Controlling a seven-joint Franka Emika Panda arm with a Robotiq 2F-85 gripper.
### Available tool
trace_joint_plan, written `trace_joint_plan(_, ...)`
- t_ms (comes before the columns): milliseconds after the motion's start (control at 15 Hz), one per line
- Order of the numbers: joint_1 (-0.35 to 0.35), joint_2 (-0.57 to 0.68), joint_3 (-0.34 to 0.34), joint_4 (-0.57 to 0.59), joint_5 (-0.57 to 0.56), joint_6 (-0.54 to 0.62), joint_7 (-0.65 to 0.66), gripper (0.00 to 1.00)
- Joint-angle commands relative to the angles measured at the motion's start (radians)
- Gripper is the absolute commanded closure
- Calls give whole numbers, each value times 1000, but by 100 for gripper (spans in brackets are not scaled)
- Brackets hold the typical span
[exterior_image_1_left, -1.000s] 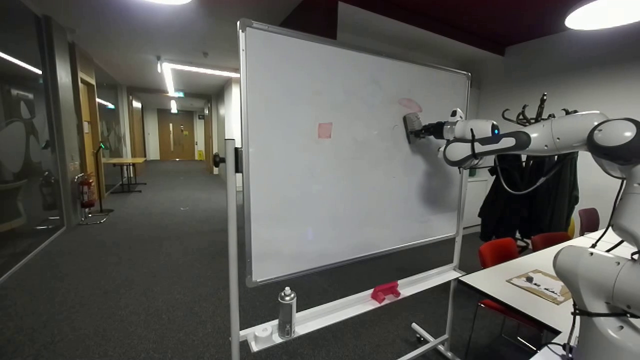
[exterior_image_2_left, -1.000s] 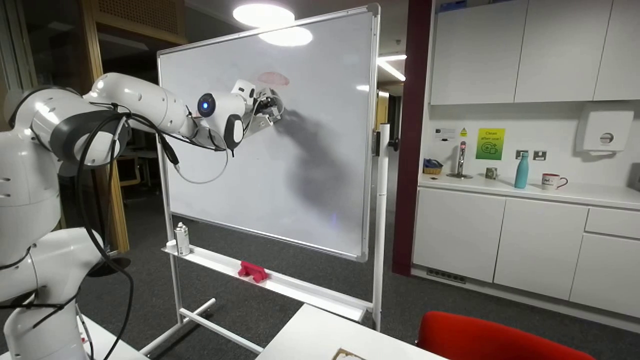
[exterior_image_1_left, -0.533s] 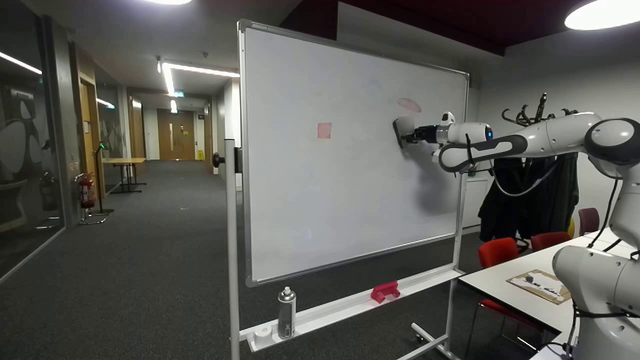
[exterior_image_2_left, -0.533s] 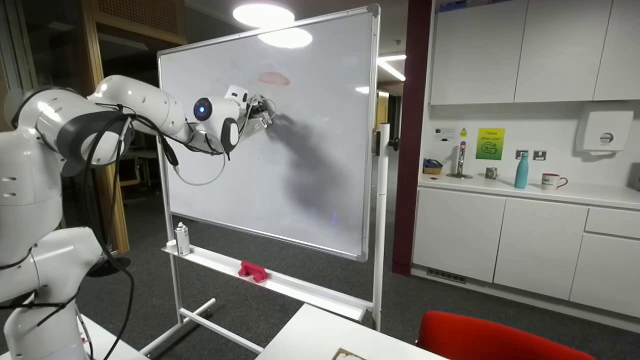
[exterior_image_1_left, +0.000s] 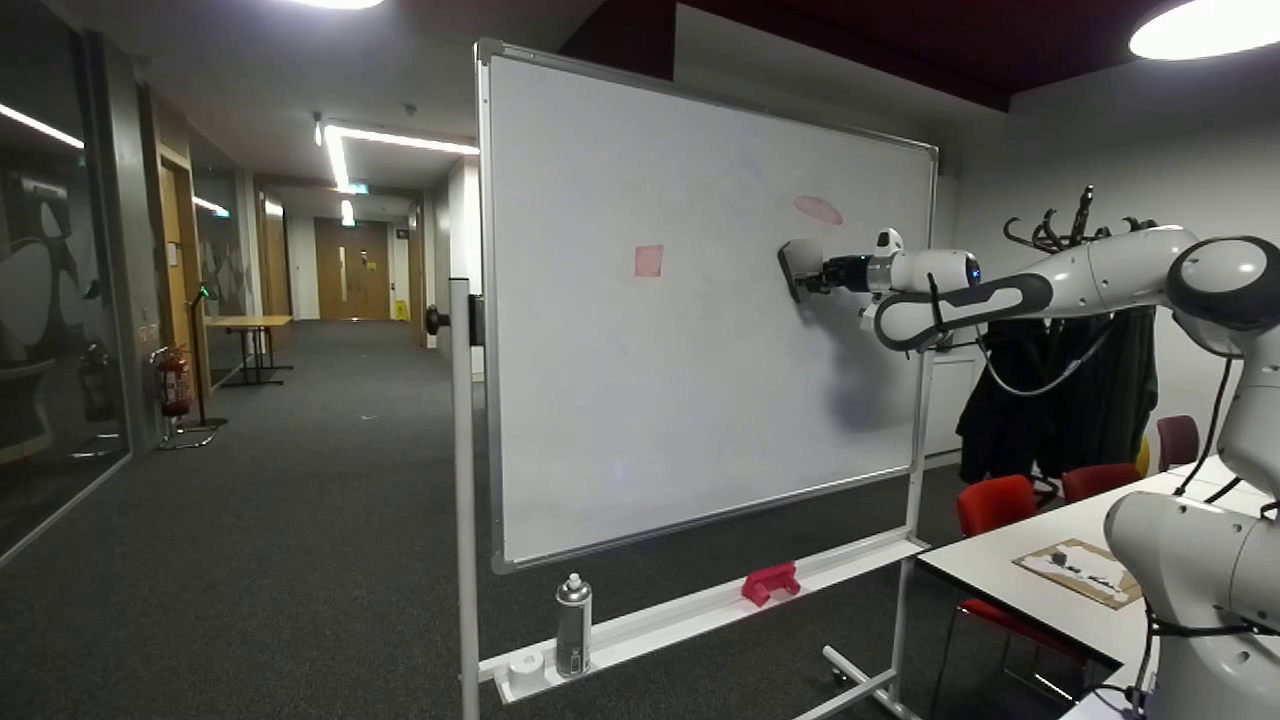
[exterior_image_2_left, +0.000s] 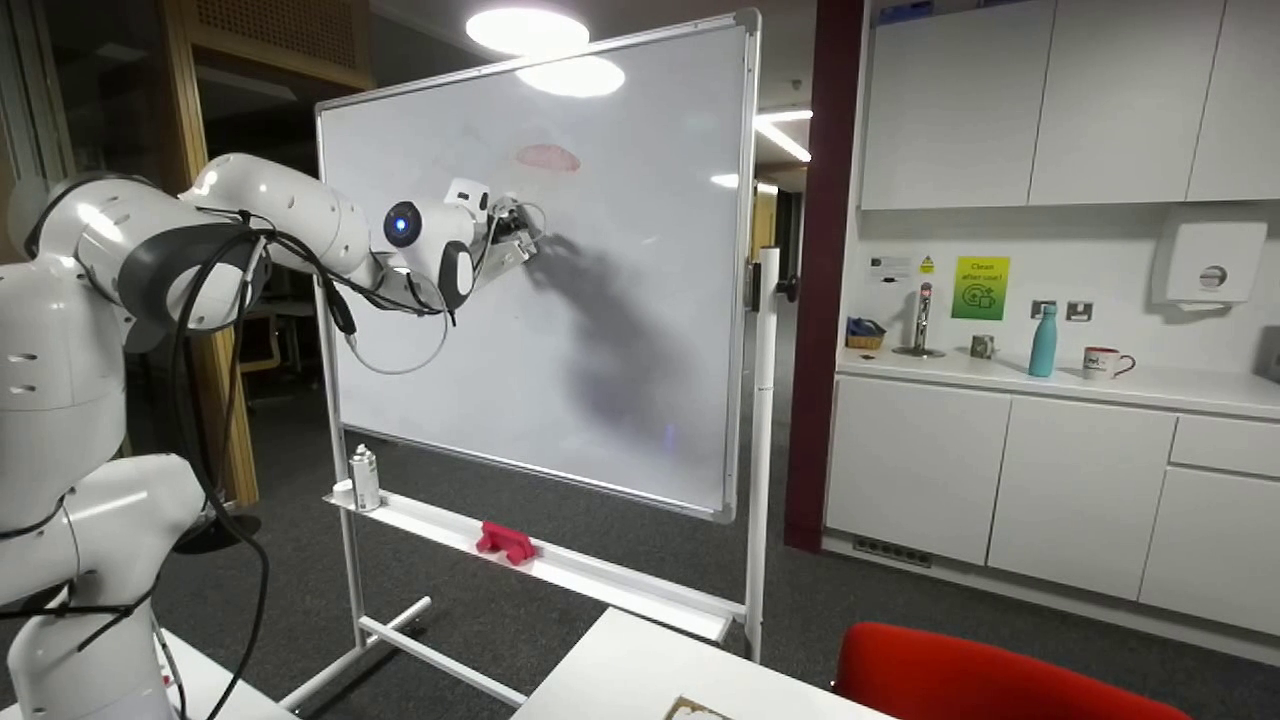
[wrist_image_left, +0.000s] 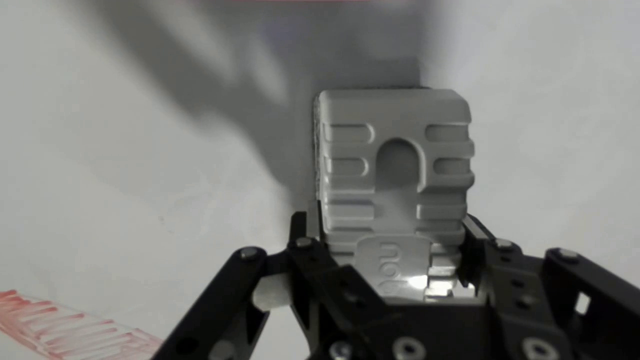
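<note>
Site reads as an office meeting area: whiteboard (exterior_image_1_left: 650, 400) on a stand, white table (exterior_image_2_left: 640, 670), red chairs (exterior_image_1_left: 995, 500), carpeted corridor (exterior_image_1_left: 350, 430) with fire extinguisher (exterior_image_1_left: 174, 385). Adjoining kitchenette, judging by white cabinets (exterior_image_2_left: 960, 110), tap (exterior_image_2_left: 923, 320), mug (exterior_image_2_left: 1098, 362) and "Clean after use!" poster (exterior_image_2_left: 982, 288).

Grey eraser (wrist_image_left: 397, 195), wrist view: "nob", raised letters turned sideways | Green-yellow poster (exterior_image_2_left: 981, 288) on wall (exterior_image_2_left: 1110, 250): "Clean after use!", cup pictogram | Yellow triangular warning sign (exterior_image_2_left: 927, 264) above tap (exterior_image_2_left: 924, 322): symbol too small | Mug (exterior_image_2_left: 1102, 364), spray can (exterior_image_1_left: 574, 635), green corridor sign (exterior_image_1_left: 357, 188): markings too small to read
</note>
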Motion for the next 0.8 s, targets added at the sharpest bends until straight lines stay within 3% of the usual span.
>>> trace_joint_plan(0,14,9,15,39,-3,-9,-5,65)
trace_joint_plan(467,-89,-13,159,118,1,-24,35,65)
trace_joint_plan(733,-82,-18,164,194,15,-28,59,65)
